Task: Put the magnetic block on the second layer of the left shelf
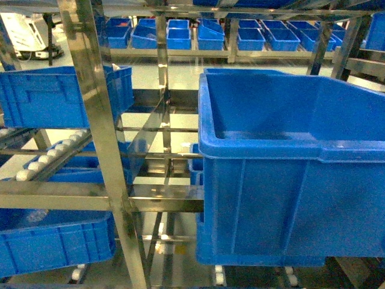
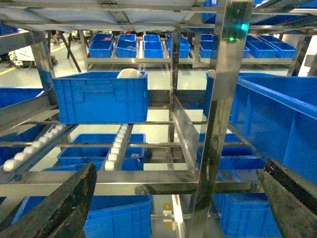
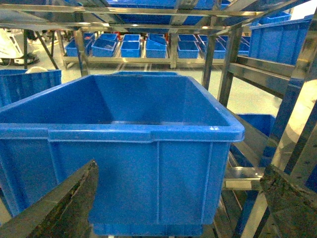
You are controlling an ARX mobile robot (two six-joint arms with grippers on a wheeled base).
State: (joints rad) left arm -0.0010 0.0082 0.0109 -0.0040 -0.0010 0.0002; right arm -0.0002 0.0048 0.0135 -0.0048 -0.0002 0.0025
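The magnetic block is out of view in all three views. Neither gripper shows in the head view. In the left wrist view my left gripper (image 2: 181,166) is open, its dark fingers (image 2: 64,208) spread wide with the steel shelf frame (image 2: 223,99) and blue bins behind the gap. My right gripper (image 3: 179,168) is open too and holds nothing. It faces the front wall of a large blue bin (image 3: 124,168). The left shelf (image 1: 96,120) is a steel rack with sloping roller tracks (image 1: 48,156).
A blue bin (image 1: 60,93) sits on the left shelf's upper level, with something white (image 2: 130,73) showing over its rim. Another blue bin (image 1: 54,241) sits lower left. The large blue bin (image 1: 289,168) fills the right. Rows of blue bins (image 1: 198,36) line the far racks.
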